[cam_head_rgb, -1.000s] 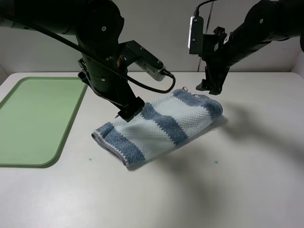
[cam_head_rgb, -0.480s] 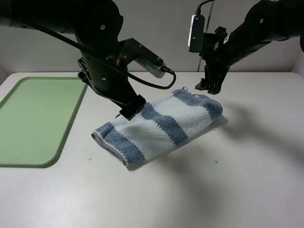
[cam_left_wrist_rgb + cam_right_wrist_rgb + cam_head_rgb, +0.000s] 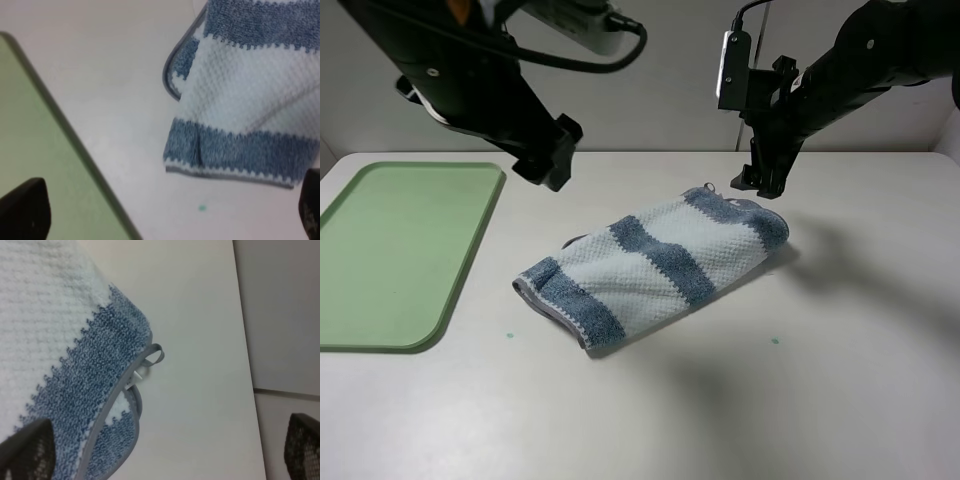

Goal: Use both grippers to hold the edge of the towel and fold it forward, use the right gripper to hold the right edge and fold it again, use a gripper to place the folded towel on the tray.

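Light-green rectangular plastic tray with a low rim lies at the left of the pale table. The folded white and blue-grey striped waffle towel lies outside it, on the table near its right rim, thin grey hem visible. The black left gripper hangs above the gap between tray and towel, fingers spread wide, holding nothing. The black right gripper hovers over the towel's far right corner, fingers likewise wide apart. A plain grey wall backs the table.
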{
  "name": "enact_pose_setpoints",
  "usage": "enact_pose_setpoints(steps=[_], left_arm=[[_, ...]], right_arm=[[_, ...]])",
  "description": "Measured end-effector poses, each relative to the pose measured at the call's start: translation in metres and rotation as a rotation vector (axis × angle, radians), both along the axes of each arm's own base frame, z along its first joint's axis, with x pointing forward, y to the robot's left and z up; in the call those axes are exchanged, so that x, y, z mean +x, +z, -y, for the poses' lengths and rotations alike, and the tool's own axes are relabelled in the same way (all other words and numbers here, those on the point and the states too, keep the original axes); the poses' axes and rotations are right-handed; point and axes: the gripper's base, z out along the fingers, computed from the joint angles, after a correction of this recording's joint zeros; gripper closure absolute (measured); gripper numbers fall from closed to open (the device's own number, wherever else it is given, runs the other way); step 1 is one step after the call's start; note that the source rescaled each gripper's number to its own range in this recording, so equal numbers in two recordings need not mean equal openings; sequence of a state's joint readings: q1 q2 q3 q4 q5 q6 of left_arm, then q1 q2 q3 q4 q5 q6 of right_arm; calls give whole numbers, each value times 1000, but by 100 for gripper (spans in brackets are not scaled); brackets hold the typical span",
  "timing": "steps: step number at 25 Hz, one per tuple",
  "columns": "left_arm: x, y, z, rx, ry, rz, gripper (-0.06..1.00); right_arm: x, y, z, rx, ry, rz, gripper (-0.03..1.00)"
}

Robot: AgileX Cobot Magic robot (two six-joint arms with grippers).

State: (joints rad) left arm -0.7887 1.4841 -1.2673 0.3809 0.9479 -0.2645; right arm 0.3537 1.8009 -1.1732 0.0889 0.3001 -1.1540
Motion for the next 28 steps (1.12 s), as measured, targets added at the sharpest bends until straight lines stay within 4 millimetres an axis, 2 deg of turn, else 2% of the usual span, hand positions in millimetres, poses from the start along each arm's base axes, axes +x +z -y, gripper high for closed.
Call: enact_pose_setpoints(steps=[7,14,21,25,28], left_arm=[[-52,11,-52,-51,17,40,-6],[-113,9,-114,-151,64,107,-6],[-169,-13,-168,-256,114,134,-6],[-189,-34,-187,-289,118,142,-6],[-200,-45,-195,-320,81,161,-6]], right_arm=[[0,0,0,-1,1,2,-3],[1,0,0,-1,1,9,-3],[1,0,1,-21,14,17,-3],[1,0,1,-23,15,18,-3],[1,0,1,-24,16,18,-3]])
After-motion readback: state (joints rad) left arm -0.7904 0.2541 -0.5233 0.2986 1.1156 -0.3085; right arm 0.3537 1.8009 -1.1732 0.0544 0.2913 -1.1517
